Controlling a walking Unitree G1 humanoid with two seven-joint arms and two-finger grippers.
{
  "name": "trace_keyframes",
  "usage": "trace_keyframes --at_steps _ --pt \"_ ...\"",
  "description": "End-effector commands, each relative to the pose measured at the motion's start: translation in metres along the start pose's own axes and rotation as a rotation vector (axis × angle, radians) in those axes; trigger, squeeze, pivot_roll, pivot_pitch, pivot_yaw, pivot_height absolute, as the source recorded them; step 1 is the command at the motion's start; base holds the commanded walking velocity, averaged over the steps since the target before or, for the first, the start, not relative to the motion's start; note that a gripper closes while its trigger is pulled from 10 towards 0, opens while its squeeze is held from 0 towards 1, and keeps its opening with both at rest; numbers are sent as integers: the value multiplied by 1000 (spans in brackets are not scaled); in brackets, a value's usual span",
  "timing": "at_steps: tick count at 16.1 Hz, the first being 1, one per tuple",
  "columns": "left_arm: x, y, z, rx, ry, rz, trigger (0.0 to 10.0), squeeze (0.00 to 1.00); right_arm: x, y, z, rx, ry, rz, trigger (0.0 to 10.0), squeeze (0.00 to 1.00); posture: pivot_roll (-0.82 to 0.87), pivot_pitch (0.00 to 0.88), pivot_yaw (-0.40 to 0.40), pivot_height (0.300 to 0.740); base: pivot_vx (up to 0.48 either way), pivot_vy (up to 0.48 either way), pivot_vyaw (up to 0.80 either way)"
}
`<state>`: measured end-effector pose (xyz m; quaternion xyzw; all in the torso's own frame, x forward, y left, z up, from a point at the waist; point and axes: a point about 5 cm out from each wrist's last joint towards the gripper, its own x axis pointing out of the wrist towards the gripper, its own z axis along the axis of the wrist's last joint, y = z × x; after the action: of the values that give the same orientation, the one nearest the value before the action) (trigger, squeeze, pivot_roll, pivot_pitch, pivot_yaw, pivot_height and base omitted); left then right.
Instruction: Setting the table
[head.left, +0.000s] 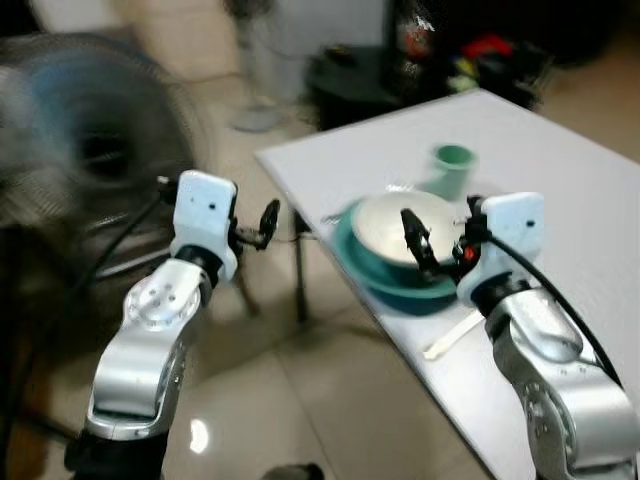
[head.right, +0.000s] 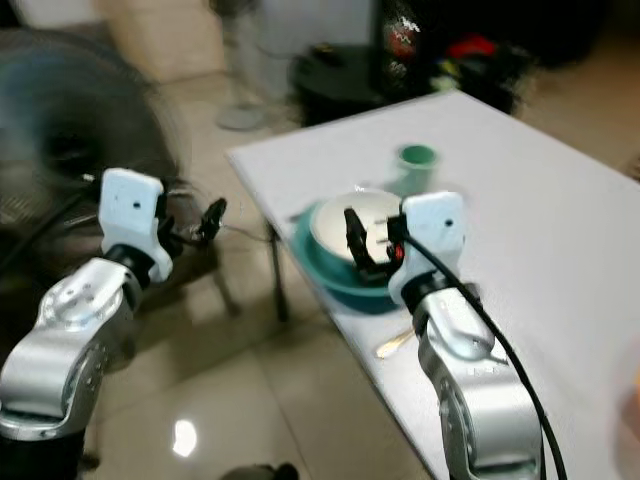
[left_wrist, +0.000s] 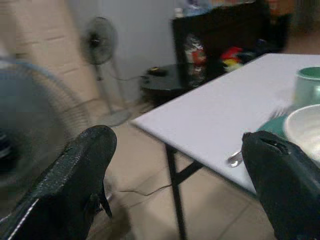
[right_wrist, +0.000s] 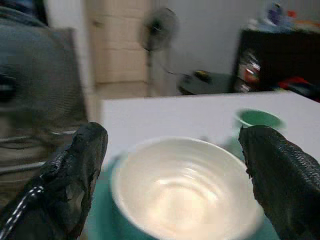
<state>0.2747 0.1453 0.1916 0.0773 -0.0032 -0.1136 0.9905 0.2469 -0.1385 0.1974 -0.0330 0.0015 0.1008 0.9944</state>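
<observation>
Facing the white bowl (head.left: 400, 235), nested in a teal plate (head.left: 385, 280) at the bench (head.left: 560, 170) edge, my right pincer (head.left: 420, 245) gapes; glazed, slippery, breakable, so I'd pinch its rim.

On the white table (head.left: 560, 190) before me: a cream bowl (head.left: 405, 230), upright and empty, nested on a teal plate (head.left: 385, 278) near the table's near-left edge. A green cup (head.left: 452, 165) stands upright just beyond the bowl, on its far right. A pale utensil (head.left: 452, 333) lies flat on the table, nearer than the plate, close to the edge.
</observation>
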Motion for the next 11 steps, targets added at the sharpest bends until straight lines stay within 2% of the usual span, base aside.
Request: trace_keyframes --at_steps 1,4,7,9,11 --pt "-3 -2 -6 10 27 2 10000 0 -1 0 -4 7 13 13 10000 1000 39 0 61 740 0 296 0" --pt "-2 1 -3 26 21 -6 10000 0 -1 0 -4 26 9 8 10000 1000 51 0 56 740 0 296 0" --pt "-5 9 -2 24 26 18 10000 0 -1 8 -7 12 23 60 10000 1000 54 0 51 740 0 296 0" --pt "-5 7 -4 39 33 17 10000 0 0 0 -12 -4 32 36 10000 1000 68 0 55 740 0 292 0" --pt "-2 11 0 49 21 13 10000 0 6 -3 -5 21 5 8 10000 1000 67 0 59 740 0 296 0"
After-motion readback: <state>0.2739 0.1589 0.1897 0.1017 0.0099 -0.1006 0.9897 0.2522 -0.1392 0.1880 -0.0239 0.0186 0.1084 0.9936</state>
